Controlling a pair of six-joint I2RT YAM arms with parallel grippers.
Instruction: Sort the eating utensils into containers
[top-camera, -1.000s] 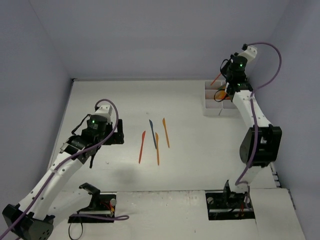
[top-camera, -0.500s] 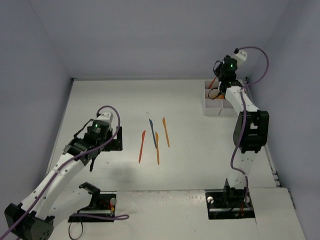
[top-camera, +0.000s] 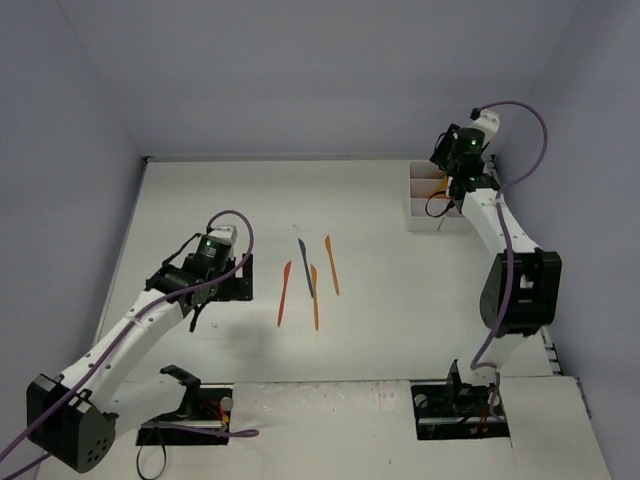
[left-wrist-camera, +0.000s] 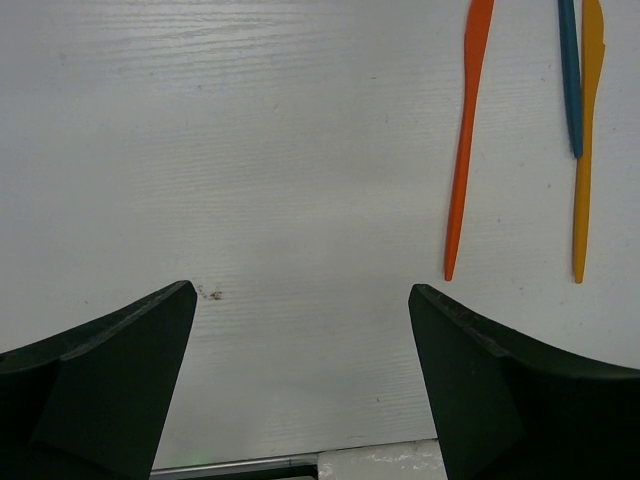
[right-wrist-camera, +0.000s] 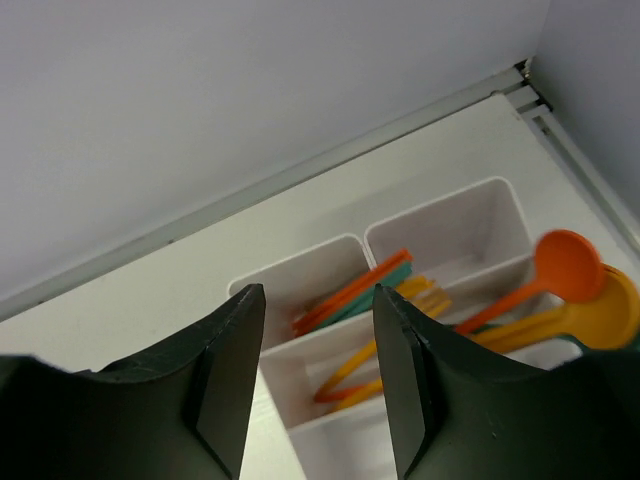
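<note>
I am holding my left gripper (left-wrist-camera: 300, 295) spread wide with nothing between its fingers, hovering over the bare table (left-wrist-camera: 250, 150). To its right an orange utensil (left-wrist-camera: 465, 140), a teal utensil (left-wrist-camera: 570, 75) and a yellow-orange utensil (left-wrist-camera: 585, 140) are lying side by side. Their upper ends are running off the frame, so I cannot tell their kinds. My right gripper (right-wrist-camera: 315, 300) is standing partly open and empty above the white tray (right-wrist-camera: 470, 225), whose near compartments are hiding behind my fingers. Inside it an orange spoon (right-wrist-camera: 565, 265) and mixed orange, teal and yellow handles (right-wrist-camera: 355, 295) are leaning. Seen from above, my left arm (top-camera: 130, 335) is reaching low over the table's left side, and my right arm (top-camera: 505, 240) is stretching to the far right corner, covering part of the tray.
</note>
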